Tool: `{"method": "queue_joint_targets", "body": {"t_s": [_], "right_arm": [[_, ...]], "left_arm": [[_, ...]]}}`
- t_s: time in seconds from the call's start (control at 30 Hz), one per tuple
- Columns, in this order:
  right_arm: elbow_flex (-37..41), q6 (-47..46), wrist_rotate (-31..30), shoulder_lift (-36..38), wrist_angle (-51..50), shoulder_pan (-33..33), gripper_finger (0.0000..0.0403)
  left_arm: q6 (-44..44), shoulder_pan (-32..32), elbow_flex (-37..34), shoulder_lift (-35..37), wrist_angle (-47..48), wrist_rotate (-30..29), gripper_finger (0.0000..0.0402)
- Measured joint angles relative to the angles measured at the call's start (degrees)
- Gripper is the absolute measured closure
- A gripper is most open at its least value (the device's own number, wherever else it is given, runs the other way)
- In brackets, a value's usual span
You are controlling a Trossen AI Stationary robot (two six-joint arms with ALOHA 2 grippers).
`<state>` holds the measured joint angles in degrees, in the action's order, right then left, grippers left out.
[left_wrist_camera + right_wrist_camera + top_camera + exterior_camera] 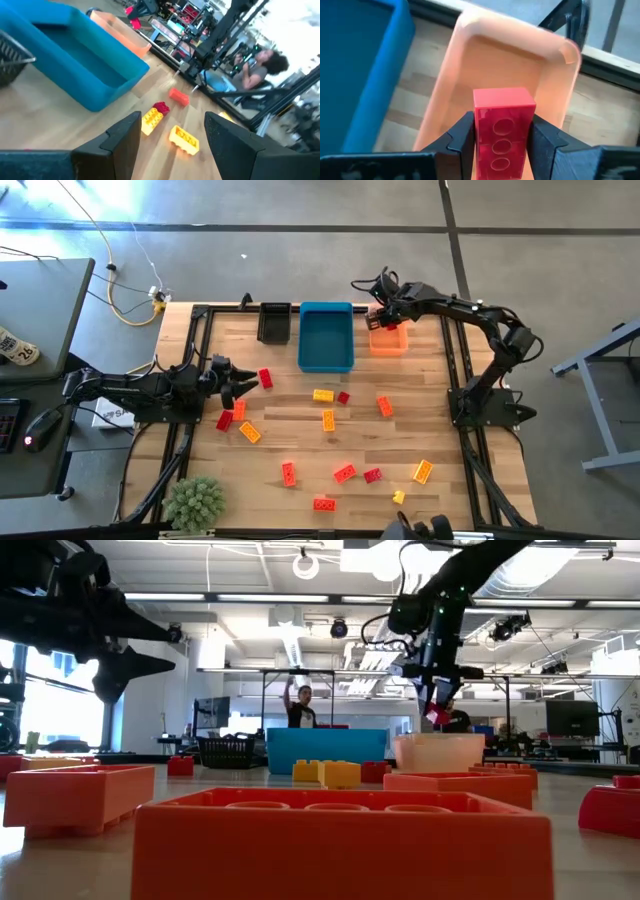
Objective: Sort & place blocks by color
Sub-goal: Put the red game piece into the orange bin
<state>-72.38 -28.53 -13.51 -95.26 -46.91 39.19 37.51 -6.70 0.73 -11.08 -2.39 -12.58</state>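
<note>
Red block [501,131] clamped between right gripper [500,145] fingers, above orange bin [555,85].

The right gripper [501,145] clamps a red block [501,131] above the orange bin [470,90]. The blue bin [360,70] sits just beside that bin.

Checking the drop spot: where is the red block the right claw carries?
In the right claw, the red block hangs above the orange bin, right of the blue bin.
</note>
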Motion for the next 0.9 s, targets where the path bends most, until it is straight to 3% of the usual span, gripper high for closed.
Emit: {"method": "queue_joint_targets", "body": {"t_s": [0.43, 0.77, 0.9], "right_arm": [[7.5, 5.0, 4.6, 0.0, 4.7, 0.6, 0.0284], [7.6, 6.5, 4.5, 0.0, 6.1, 0.6, 0.0227], [7.6, 6.6, 3.2, 0.0, 6.1, 0.5, 0.0215]], "left_arm": [[9.2, 0.0, 0.0, 0.0, -0.9, 0.9, 0.0194], [9.3, 0.0, 2.2, 0.0, 0.0, 2.5, 0.0195], [8.4, 0.0, 5.3, 0.0, 5.5, 2.5, 0.0201]]}}
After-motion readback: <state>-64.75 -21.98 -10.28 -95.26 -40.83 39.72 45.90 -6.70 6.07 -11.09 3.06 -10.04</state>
